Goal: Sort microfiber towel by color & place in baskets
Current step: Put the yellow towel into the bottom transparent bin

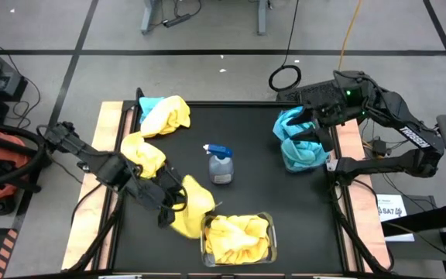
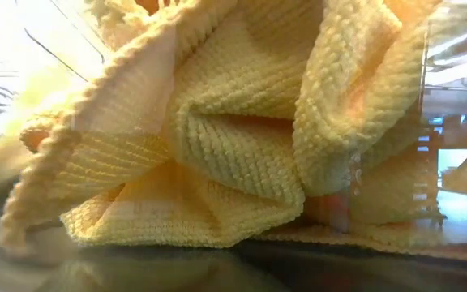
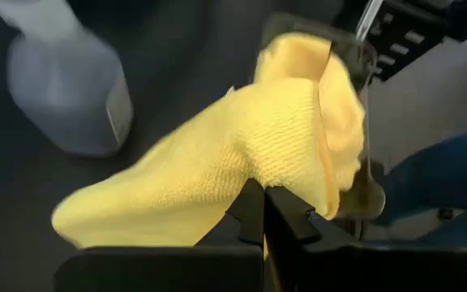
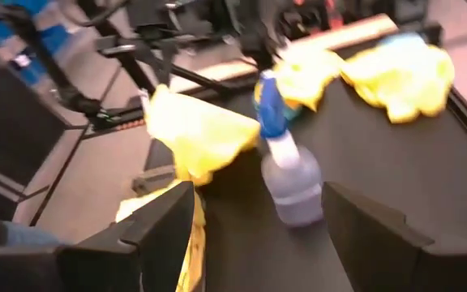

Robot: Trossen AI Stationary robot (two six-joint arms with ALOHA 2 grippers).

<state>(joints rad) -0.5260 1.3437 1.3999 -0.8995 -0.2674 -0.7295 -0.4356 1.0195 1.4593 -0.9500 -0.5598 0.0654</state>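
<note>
My left gripper (image 1: 170, 203) is shut on a yellow towel (image 1: 193, 203), next to the near clear basket (image 1: 268, 232) that holds several yellow towels (image 1: 237, 236). Those towels fill the low view (image 2: 233, 130). In the left wrist view the held towel (image 3: 217, 154) spreads out ahead of my left gripper (image 3: 264, 212). My right gripper (image 1: 310, 122) is open over the right basket of teal towels (image 1: 300, 143). More yellow towels (image 1: 147, 153) (image 1: 175, 113) and a teal one (image 1: 152, 105) lie on the mat at far left. My left gripper pinches the yellow towel between its two fingers at a bunched edge (image 3: 254, 174). The cloth spreads away from the fingertips toward the near basket. In the right wrist view the towel (image 4: 193, 130) hangs below the gripper. Whether its lower end touches the mat I cannot tell.
A clear spray bottle with a blue trigger (image 1: 221, 165) stands mid-mat between the arms, also seen in the right wrist view as the bottle (image 4: 289, 182). The black mat (image 1: 246, 124) has wooden strips along its left and right sides. Cables and equipment lie on the floor beyond.
</note>
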